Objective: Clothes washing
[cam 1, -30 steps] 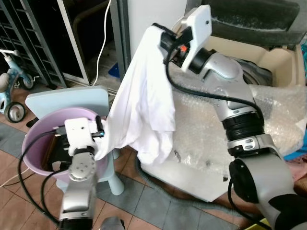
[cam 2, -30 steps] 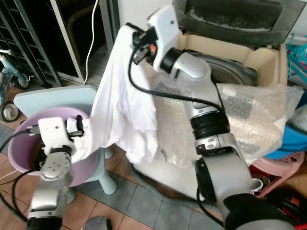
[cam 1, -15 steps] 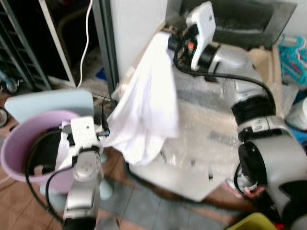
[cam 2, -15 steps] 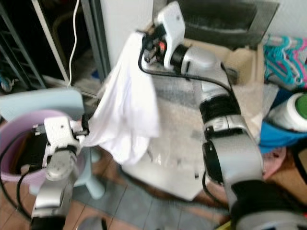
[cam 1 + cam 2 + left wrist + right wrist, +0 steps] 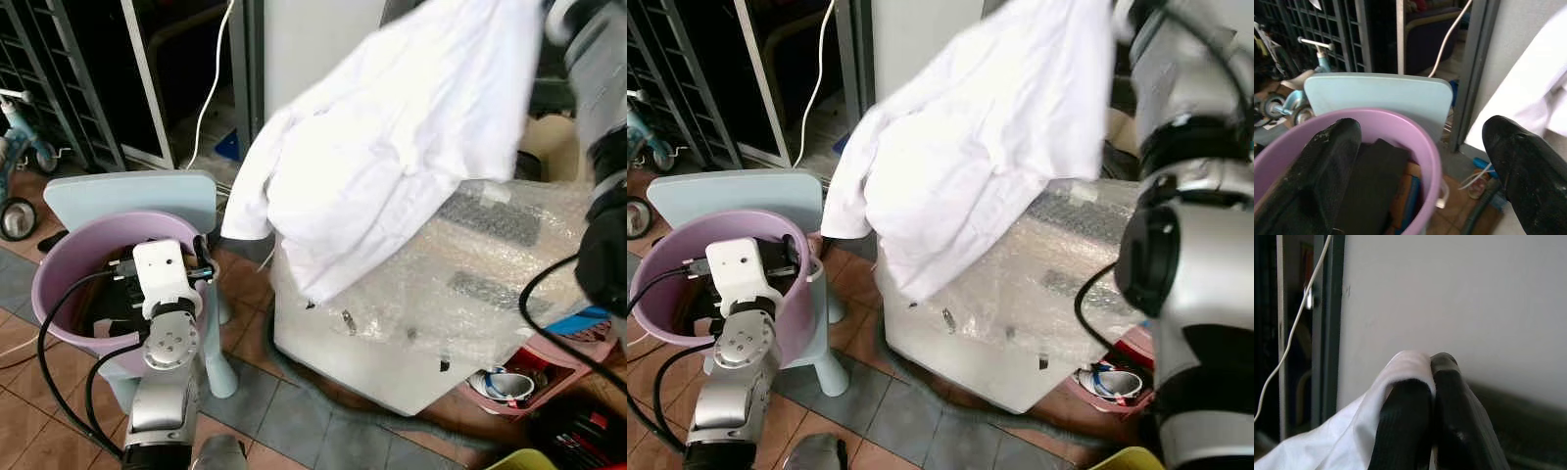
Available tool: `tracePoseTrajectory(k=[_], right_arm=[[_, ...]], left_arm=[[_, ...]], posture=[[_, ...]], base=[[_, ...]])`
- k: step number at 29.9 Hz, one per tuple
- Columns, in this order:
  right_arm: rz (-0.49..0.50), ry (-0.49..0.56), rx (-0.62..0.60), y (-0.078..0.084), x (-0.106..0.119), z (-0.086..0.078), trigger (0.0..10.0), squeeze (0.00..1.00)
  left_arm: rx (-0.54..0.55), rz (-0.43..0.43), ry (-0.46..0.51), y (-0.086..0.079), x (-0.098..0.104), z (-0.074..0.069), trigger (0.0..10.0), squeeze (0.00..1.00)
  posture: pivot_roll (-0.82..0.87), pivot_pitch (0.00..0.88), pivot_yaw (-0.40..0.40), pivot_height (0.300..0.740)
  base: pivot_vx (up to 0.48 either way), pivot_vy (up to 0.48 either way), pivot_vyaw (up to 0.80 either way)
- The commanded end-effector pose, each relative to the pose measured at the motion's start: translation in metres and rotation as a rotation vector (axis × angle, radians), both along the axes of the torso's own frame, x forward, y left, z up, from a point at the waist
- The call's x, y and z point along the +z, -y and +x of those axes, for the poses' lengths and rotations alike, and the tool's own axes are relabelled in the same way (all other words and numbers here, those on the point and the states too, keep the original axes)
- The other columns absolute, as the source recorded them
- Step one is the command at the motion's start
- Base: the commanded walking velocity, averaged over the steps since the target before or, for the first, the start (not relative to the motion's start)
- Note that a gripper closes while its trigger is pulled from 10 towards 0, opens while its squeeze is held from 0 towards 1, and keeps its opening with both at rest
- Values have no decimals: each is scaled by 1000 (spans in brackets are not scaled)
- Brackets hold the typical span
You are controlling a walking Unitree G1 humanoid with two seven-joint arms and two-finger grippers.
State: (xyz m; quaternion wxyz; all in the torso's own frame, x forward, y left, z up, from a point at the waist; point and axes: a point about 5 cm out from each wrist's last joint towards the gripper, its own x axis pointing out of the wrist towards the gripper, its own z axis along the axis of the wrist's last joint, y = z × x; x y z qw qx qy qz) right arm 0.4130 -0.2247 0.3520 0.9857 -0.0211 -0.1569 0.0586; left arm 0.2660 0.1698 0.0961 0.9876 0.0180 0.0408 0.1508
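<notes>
At my far left, dark metal racks (image 5: 59, 88) and a small tricycle (image 5: 20, 186) stand along the wall. Next comes a pale blue chair (image 5: 127, 201) carrying the purple basket (image 5: 59, 279), whose round rim sits against the chair back. Dark clothes (image 5: 1376, 186) lie inside it. My left end effector (image 5: 1420, 166) hangs over the basket's near rim with its 2 fingers spread wide, gripping nothing; the basket rim runs between them in the left wrist view.

A strip of tiled floor (image 5: 284, 411) lies open between the chair legs and the washing machine (image 5: 392, 343). Behind it a white cable (image 5: 211, 69) drops past a dark door frame.

The white shirt (image 5: 392, 147) hangs in the air, stretched from above the basket's right edge up toward my right. Its lower hem dangles over the machine's left top corner, which is covered in bubble wrap (image 5: 490, 284). My right end effector (image 5: 1430, 396) has its 2 fingers pressed together on a fold of that shirt, held high before a plain pale wall (image 5: 1449, 298).

At lower right, a pink tray (image 5: 509, 377) sits on the floor beside the machine's base.
</notes>
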Motion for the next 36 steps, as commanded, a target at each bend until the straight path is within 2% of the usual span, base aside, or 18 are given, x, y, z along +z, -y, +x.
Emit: tracePoseTrajectory(k=[1, 5, 6, 9, 11, 15, 17, 20, 24, 29, 32, 34, 35, 36], right_arm=[[18, -12, 40, -4, -10, 1, 10000, 0], [3, -70, 110, -15, -40, 4, 10000, 0], [-25, -106, 133, -21, -57, 4, 10000, 0], [-77, -165, 189, -33, -87, 0, 10000, 0], [-92, -186, 220, -39, -99, -3, 10000, 0], [-89, -211, 285, -54, -131, -18, 10000, 0], [-88, -214, 292, -57, -137, -22, 10000, 0], [-159, -202, 323, -70, -160, -38, 10000, 0], [-185, -207, 357, -80, -173, -51, 10000, 0], [-173, -221, 398, -87, -177, -59, 10000, 0], [-197, -253, 468, -97, -182, -73, 10000, 0], [-247, -305, 515, -100, -191, -78, 10000, 0], [-341, -335, 506, -98, -200, -80, 10000, 0], [-353, -346, 493, -97, -201, -79, 10000, 0]], left_arm=[[-12, 15, 19, -1, 5, 2, 10000, 0], [-12, 15, 15, -2, 5, 2, 10000, 0], [-18, 14, 11, -1, 5, 2, 10000, 0], [-31, 12, 11, 1, 4, 0, 10000, 0], [-41, 13, 17, 2, 5, 0, 10000, 0], [-43, 14, 22, 0, 6, -1, 10000, 0], [-43, 14, 22, -1, 6, -1, 10000, 0], [-48, 17, 25, -2, 6, -1, 10000, 0], [-56, 15, 24, -1, 6, -1, 10000, 0], [-61, 14, 23, 0, 6, -1, 10000, 0], [-58, 8, 16, 0, 6, -2, 10000, 0], [-55, 1, 15, 0, 6, -2, 10000, 0], [-56, 1, 13, 1, 5, -3, 10000, 0], [-56, 2, 12, 1, 5, -4, 10000, 0]], posture=[[5, 0, -55, 740], [2, 0, -48, 740], [1, 0, -44, 740], [2, 0, -42, 740], [1, 0, -40, 740], [0, 0, -36, 740], [0, 0, -36, 740], [-5, 0, -29, 740], [-10, 0, -26, 740], [-9, 0, -27, 740], [-5, 0, -29, 740], [-4, 0, -29, 740], [-2, 0, -31, 740], [-1, 0, -31, 740]], base=[[251, 0, 0], [63, 0, 0], [0, 0, 0], [0, 0, 0], [139, 0, 0], [311, 0, 0], [330, 0, 0], [480, 0, 0], [480, 0, 0], [480, 0, 0], [195, 0, 0], [0, 0, 0], [0, 0, 0], [0, 0, 0]])
